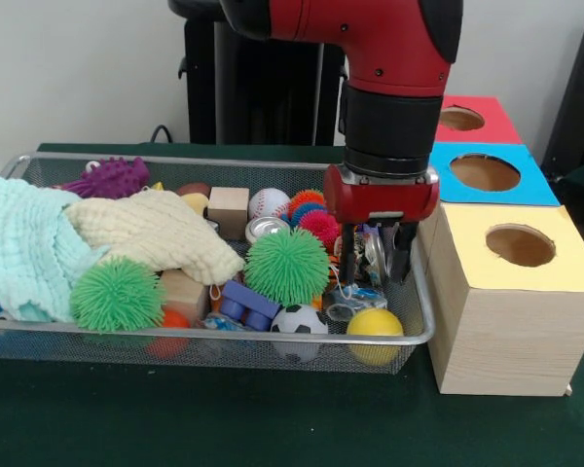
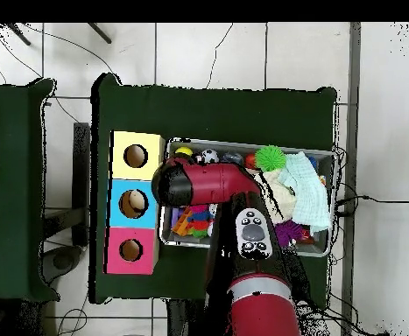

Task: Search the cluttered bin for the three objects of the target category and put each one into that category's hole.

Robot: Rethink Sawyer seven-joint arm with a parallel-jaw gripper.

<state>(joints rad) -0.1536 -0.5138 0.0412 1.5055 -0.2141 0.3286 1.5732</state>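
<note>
The wire mesh bin (image 1: 206,342) is full of toys and cloths. My gripper (image 1: 375,257) hangs low inside its right end, next to the box. Its black fingers (image 1: 348,261) stand apart, one on each side of a shiny clear-wrapped item (image 1: 374,255); I cannot tell whether they touch it. A yellow ball (image 1: 375,323) and a soccer ball (image 1: 299,320) lie just in front of the gripper, and a green spiky ball (image 1: 286,265) lies to its left. In the overhead view the arm's red head (image 2: 186,182) hides the gripper over the bin (image 2: 243,142).
A wooden box stands right of the bin with three holes in yellow (image 1: 521,245), blue (image 1: 485,172) and red (image 1: 460,119) tops. In the bin lie a cream cloth (image 1: 151,229), a mint cloth (image 1: 24,248), a second green spiky ball (image 1: 117,294), a baseball (image 1: 269,203) and a wooden block (image 1: 228,207).
</note>
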